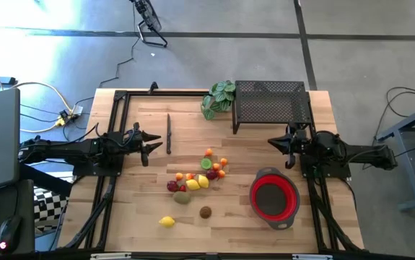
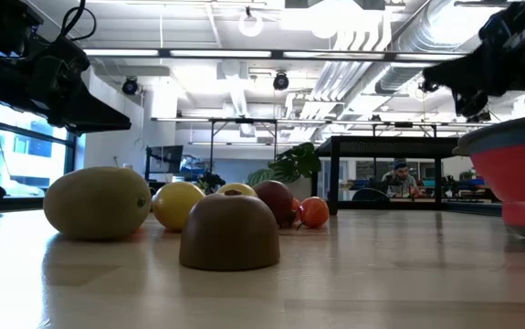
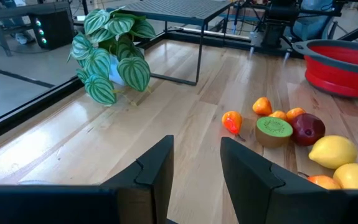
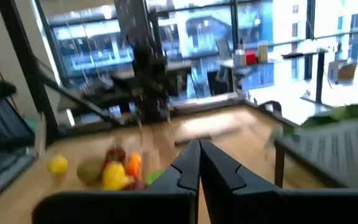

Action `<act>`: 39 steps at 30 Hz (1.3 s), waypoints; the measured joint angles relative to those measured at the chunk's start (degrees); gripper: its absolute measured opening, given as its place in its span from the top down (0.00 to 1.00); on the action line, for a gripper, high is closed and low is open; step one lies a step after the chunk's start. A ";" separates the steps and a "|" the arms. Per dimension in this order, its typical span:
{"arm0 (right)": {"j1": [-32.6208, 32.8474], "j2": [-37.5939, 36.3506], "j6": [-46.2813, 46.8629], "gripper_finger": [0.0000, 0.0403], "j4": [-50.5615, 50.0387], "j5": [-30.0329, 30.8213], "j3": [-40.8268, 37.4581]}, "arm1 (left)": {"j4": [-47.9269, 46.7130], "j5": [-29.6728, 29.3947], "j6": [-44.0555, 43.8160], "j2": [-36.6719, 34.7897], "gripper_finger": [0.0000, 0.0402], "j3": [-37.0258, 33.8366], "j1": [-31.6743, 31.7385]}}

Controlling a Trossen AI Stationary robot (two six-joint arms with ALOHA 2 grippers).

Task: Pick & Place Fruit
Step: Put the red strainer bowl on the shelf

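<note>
Several small toy fruits point(image 1: 200, 177) lie in a cluster on the wooden table point(image 1: 135, 217), between the two arms. A yellow one point(image 1: 167, 222) and a brown one point(image 1: 205, 211) rest apart, nearer the front edge. The red bowl point(image 1: 273, 198) stands to the right of the cluster. My left gripper point(image 1: 153, 144) hovers open left of the fruit and points at it, with nothing between its fingers point(image 3: 160, 165). My right gripper point(image 1: 272, 142) hangs shut above the table, behind the bowl. In the left wrist view a halved kiwi point(image 3: 274, 129) lies among the fruit.
A black mesh rack point(image 1: 271, 105) stands at the far right of the table, with a green leafy plant point(image 1: 218, 97) beside it. A thin dark knife point(image 1: 169, 133) lies near my left gripper. Bare wood shows along the front edge left of the yellow fruit.
</note>
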 joint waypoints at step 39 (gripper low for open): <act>10.78 40.14 22.31 0.99 -52.46 3.61 40.60 | 0.00 0.07 0.00 -0.01 0.68 0.00 0.00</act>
